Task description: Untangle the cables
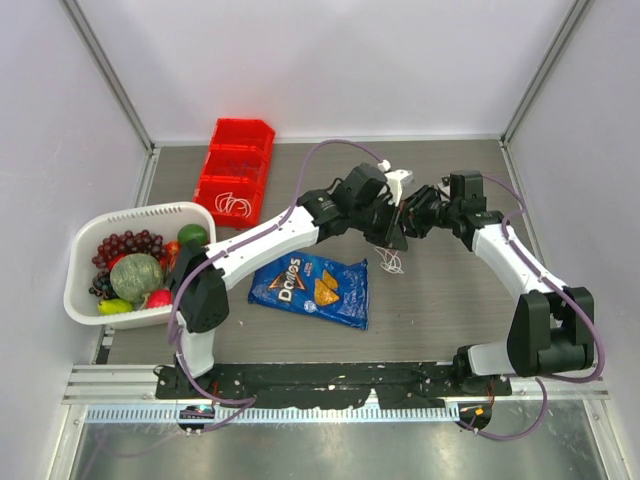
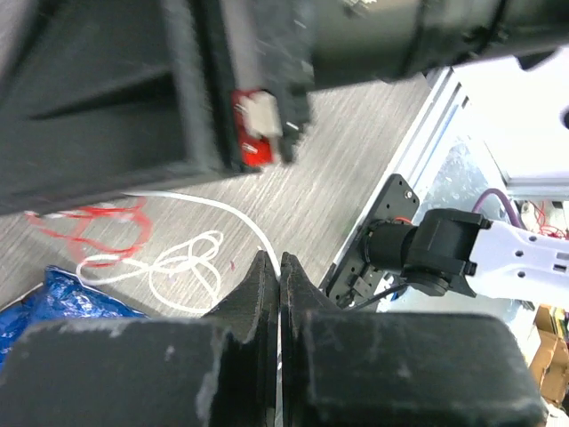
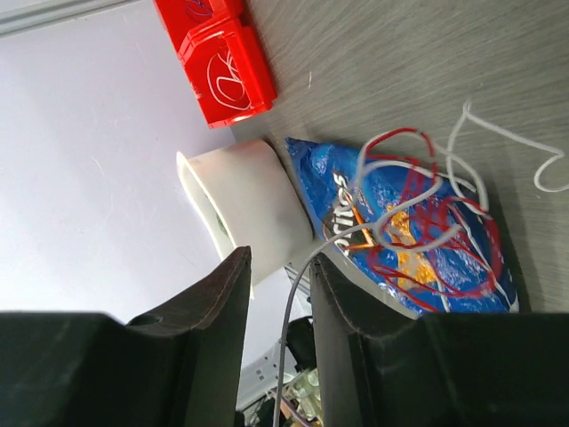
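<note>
Your left gripper (image 2: 278, 265) is pinched together on a white strand (image 2: 222, 209). Your right gripper (image 3: 280, 267) stands apart, a cord (image 3: 289, 329) running through its gap. The cables (image 1: 390, 262) bunch mid-frame, right of the chip bag (image 1: 310, 288). Probably mid-separation: close right, then draw apart gently. Which strands cross is unreadable.

I see red, white and grey cables (image 3: 422, 200), a blue chip bag (image 1: 312, 288) printed with orange chips, a red bin (image 1: 240, 150), a white basket (image 1: 140, 210), and my desk (image 1: 450, 290) streaked grey.

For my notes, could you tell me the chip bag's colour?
The chip bag is blue, clearest in the top external view.
</note>
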Motion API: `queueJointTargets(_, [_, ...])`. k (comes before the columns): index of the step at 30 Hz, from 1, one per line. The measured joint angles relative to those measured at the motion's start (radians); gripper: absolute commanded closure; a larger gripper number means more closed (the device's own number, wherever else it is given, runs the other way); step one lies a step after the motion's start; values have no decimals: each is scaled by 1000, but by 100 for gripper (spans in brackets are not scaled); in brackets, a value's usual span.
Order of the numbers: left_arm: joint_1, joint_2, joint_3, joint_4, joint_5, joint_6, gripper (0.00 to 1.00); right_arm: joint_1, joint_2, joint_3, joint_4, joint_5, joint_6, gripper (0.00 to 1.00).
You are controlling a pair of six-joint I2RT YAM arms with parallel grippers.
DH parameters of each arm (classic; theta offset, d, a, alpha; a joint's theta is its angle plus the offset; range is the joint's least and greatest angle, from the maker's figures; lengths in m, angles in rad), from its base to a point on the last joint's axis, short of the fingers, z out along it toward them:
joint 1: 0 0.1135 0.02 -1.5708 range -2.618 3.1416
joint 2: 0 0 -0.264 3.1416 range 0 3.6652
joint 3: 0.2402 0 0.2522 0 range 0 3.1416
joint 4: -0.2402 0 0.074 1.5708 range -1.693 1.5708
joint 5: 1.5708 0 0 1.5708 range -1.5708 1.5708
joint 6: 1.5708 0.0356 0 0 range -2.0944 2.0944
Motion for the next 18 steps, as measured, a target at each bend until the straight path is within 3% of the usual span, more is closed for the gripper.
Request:
queueJointTargets(9, [-8,-118,-26,-2,91,-8,100,0,158,24,97,20,24,63])
queueJointTargets(12, [-8,-175,-20,-3,124,-8,100,-5,212,44,100,46,11,72])
queueJointTargets(18, [-9,-201,121,-54,173,9,100,-31,304,95,76,134,-62,73])
